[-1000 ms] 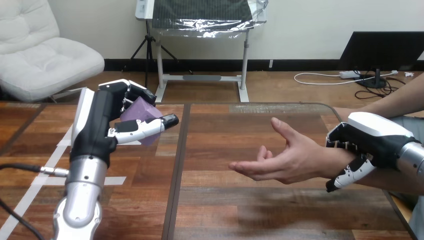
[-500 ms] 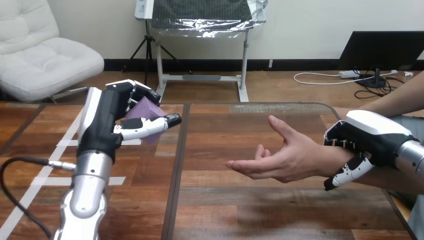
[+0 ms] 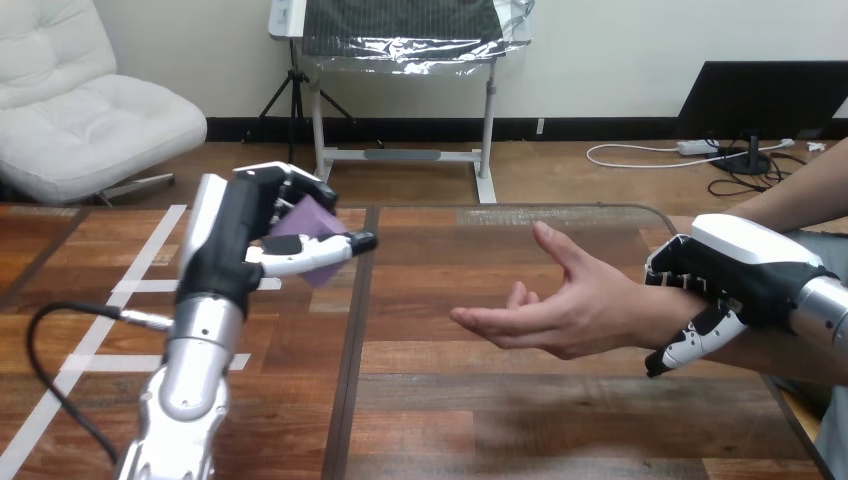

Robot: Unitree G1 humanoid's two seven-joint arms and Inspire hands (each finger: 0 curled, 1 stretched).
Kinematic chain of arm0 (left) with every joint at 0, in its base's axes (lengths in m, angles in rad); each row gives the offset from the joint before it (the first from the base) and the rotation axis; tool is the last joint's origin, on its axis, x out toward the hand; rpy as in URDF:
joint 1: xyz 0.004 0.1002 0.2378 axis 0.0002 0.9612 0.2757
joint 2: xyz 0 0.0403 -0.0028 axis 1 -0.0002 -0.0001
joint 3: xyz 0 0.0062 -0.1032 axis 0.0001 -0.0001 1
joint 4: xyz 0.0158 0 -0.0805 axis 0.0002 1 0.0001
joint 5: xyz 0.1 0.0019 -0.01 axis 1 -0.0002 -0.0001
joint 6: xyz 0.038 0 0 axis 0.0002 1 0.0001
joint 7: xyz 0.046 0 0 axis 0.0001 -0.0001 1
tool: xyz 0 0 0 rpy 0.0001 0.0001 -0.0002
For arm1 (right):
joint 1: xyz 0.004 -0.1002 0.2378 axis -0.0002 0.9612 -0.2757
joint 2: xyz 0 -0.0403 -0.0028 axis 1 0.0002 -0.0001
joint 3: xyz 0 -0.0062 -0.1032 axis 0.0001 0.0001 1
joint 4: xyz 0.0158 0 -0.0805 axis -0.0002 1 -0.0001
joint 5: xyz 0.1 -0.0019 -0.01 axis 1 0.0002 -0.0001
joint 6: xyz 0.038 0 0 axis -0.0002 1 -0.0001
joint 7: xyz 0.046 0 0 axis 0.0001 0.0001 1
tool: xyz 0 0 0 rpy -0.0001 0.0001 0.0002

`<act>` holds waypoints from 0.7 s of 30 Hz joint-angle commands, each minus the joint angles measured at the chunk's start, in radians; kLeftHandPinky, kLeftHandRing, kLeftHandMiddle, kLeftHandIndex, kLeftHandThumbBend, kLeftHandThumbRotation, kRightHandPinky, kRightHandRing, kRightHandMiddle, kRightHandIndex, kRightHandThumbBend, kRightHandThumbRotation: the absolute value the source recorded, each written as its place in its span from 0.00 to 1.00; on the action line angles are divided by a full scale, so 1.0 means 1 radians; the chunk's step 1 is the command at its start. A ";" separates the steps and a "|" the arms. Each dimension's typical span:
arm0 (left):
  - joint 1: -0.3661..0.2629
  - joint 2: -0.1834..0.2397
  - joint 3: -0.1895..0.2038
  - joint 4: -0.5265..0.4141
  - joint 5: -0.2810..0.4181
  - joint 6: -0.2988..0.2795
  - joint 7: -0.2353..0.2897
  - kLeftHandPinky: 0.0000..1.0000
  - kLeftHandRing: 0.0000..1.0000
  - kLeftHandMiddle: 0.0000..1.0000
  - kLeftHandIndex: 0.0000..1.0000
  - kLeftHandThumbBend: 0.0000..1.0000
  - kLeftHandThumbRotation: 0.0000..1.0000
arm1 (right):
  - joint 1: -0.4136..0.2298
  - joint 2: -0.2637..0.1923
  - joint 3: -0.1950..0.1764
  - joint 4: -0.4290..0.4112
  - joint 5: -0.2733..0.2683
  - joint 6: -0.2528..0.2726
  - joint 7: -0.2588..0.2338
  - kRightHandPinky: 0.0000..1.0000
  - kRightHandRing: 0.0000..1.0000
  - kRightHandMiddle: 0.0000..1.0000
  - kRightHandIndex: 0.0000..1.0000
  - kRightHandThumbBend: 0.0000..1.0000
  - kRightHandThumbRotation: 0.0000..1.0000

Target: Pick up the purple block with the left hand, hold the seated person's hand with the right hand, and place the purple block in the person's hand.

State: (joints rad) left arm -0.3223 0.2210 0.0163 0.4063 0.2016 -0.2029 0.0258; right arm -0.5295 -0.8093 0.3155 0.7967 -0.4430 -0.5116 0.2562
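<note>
Head view: left hand's (image 3: 228,240) fingers (image 3: 296,188), thumb pinch purple block (image 3: 306,220); right hand (image 3: 748,265) clasps wrist (image 3: 662,308).

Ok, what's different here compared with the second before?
The left hand, shut on the purple block, has carried it to the right, closer to the person's hand; a gap is still between them. Nothing was grasped or released. The right hand stays curled round the person's wrist, and the person's hand remains open, palm up, above the table.

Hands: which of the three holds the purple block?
The robot's left hand, curled round the purple block. The robot's right hand clasps the person's wrist; the person's hand is open and empty.
</note>
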 commanded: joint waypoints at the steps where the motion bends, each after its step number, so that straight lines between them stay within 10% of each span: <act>1: -0.111 -0.023 -0.014 0.044 -0.016 -0.057 -0.001 0.38 0.42 0.44 0.42 0.74 0.00 | 0.001 0.027 -0.039 -0.012 0.027 0.021 -0.001 0.30 0.34 0.40 0.43 0.79 0.15; 21: -0.164 -0.095 -0.066 0.112 0.003 -0.051 0.004 0.37 0.42 0.44 0.42 0.76 0.00 | -0.005 0.057 -0.041 -0.079 0.032 0.066 0.023 0.32 0.35 0.40 0.43 0.80 0.19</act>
State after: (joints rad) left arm -0.3860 0.1484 -0.0303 0.5083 0.2048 -0.2274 0.0229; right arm -0.5293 -0.7816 0.3148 0.7321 -0.4404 -0.4624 0.2827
